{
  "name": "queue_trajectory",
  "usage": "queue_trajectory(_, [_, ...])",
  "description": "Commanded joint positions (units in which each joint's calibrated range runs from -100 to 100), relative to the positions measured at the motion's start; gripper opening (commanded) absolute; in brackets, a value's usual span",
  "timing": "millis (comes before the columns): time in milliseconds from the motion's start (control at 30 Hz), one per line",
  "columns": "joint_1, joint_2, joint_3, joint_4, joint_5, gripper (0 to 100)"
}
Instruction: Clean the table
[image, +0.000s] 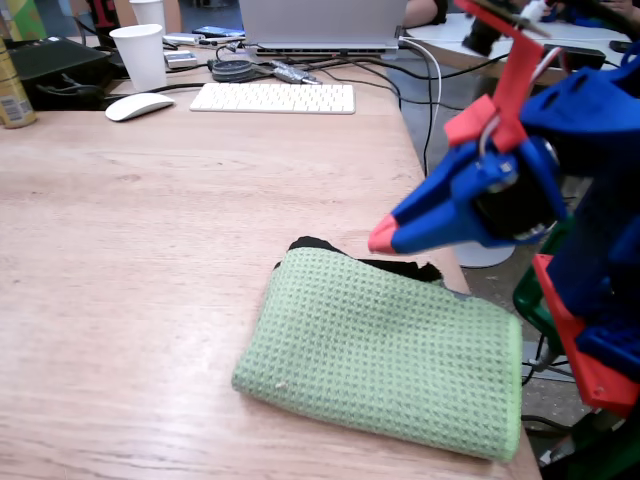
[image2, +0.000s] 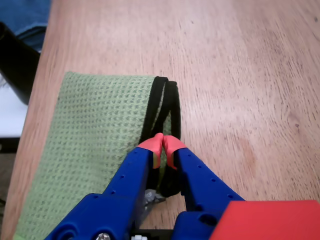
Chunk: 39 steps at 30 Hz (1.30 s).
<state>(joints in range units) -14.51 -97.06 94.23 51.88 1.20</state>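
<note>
The gripper (image2: 162, 145) hung over the folded green cloth (image: 385, 350), its red-tipped fingers (image2: 153, 145) pressed together and holding nothing. The cloth lay near the table's (image: 150, 250) right edge in the fixed view, a black hem (image2: 167, 100) showing along one side. Farther back on the table stood a white keyboard (image: 272, 97), a mouse (image: 138, 106) and a paper cup (image: 141, 56).

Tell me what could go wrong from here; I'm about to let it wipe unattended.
The hand hovers with its tips together above the green cloth's black edge, so it may miss the grab. The cloth already lies at the table edge and could slide off. A wide sweep might reach the keyboard or cup.
</note>
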Motion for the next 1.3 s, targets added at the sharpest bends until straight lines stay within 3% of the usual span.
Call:
queue_trajectory(0, [-1.1, -0.5, 1.2, -1.0, 0.3, 0])
queue_trajectory(1267, [-0.7, -0.4, 1.6, -1.0, 0.4, 0])
